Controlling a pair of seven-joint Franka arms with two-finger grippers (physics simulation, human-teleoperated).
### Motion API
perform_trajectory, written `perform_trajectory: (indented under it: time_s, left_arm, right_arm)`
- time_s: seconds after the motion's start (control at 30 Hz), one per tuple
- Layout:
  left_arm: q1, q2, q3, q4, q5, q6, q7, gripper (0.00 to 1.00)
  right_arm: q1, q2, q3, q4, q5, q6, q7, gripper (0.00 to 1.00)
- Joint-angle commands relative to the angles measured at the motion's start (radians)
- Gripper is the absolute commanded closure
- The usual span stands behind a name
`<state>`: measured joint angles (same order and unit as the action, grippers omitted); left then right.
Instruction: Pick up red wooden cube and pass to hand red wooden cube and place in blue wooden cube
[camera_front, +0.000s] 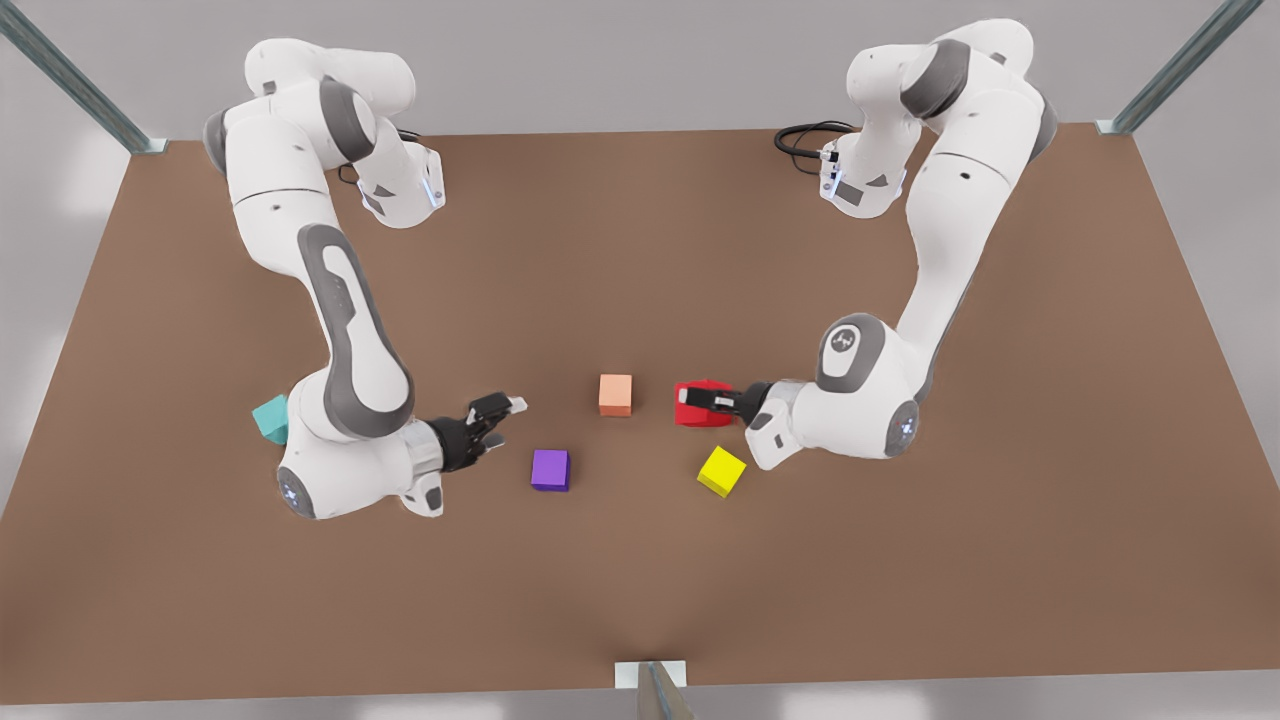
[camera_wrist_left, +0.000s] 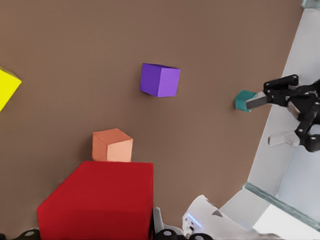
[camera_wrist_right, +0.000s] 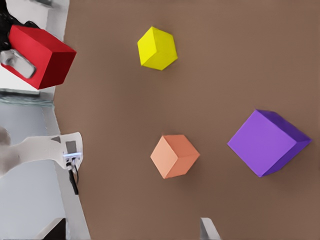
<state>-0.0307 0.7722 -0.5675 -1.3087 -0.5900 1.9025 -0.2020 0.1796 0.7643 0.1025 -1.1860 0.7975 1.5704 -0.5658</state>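
Clearly, in the front view, the left gripper (camera_front: 715, 402) is clamped on the red cube (camera_front: 695, 405) near the middle of the bench (camera_front: 640, 250), just beside the orange cube (camera_front: 615, 394). The right gripper (camera_front: 500, 415) waits spread and empty, facing it across the purple cube (camera_front: 550, 469). The teal cube (camera_front: 270, 418) sits toward the bench's edge at the front view's left, half hidden behind the right arm, so swinging back to place there could knock it. In the left wrist view the red cube (camera_wrist_left: 100, 200) looms close, and the far gripper (camera_wrist_left: 295, 112) gapes wide. In the right wrist view a pale finger (camera_wrist_right: 17, 65) covers one face of the red cube (camera_wrist_right: 42, 55), so I judge the taker could clash with it, or the cube could slip.
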Motion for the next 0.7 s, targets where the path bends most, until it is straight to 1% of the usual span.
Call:
perform_trajectory:
  time_s: [0.0, 0.03, 0.1, 0.13, 0.17, 0.2, 0.23, 0.43, 0.53, 0.57, 0.6, 0.67]
  left_arm:
    - [0.002, 0.108, -0.074, 0.084, -0.122, 0.069, 0.062, 0.43]
    - [0.0, 0.128, -0.101, 0.095, -0.148, 0.115, 0.156, 0.43]
    - [-0.002, 0.157, -0.115, 0.097, -0.231, 0.164, 0.214, 0.43]
    - [-0.002, 0.167, -0.127, 0.095, -0.231, 0.191, 0.228, 0.43]
    - [-0.002, 0.185, -0.14, 0.097, -0.254, 0.204, 0.269, 0.43]
    - [-0.011, 0.188, -0.143, 0.097, -0.3, 0.211, 0.299, 0.43]
    - [-0.02, 0.187, -0.143, 0.097, -0.3, 0.224, 0.299, 0.43]
    - [-0.017, 0.187, -0.143, 0.095, -0.304, 0.222, 0.355, 0.43]
    - [-0.012, 0.187, -0.141, 0.094, -0.315, 0.221, 0.401, 0.43]
    - [-0.012, 0.187, -0.141, 0.092, -0.341, 0.221, 0.435, 0.43]
    - [-0.012, 0.187, -0.141, 0.092, -0.341, 0.221, 0.438, 0.43]
    - [-0.012, 0.191, -0.141, 0.091, -0.341, 0.221, 0.441, 0.43]
  right_arm:
    - [0.02, 0.021, 0.009, 0.016, 0.206, 0.177, -0.569, 0.0]
    - [0.026, 0.023, 0.022, 0.005, 0.218, 0.238, -0.666, 0.0]
    - [0.026, 0.052, 0.022, 0.0, 0.316, 0.247, -0.861, 0.0]
    - [0.024, 0.059, 0.022, -0.02, 0.354, 0.244, -0.931, 0.0]
    - [0.024, 0.069, 0.022, -0.047, 0.413, 0.243, -1.066, 0.0]
    - [0.021, 0.067, 0.022, -0.061, 0.414, 0.238, -1.121, 0.0]
    - [0.015, 0.066, 0.023, -0.067, 0.416, 0.232, -1.192, 0.0]
    - [-0.008, 0.063, 0.04, -0.138, 0.511, 0.108, -1.428, 0.0]
    - [-0.003, 0.067, 0.045, -0.158, 0.575, 0.102, -1.545, 0.0]
    - [-0.008, 0.069, 0.065, -0.156, 0.577, 0.102, -1.595, 0.0]
    - [-0.003, 0.07, 0.066, -0.156, 0.62, 0.105, -1.654, 0.0]
    - [-0.003, 0.07, 0.066, -0.142, 0.646, 0.114, -1.675, 0.0]
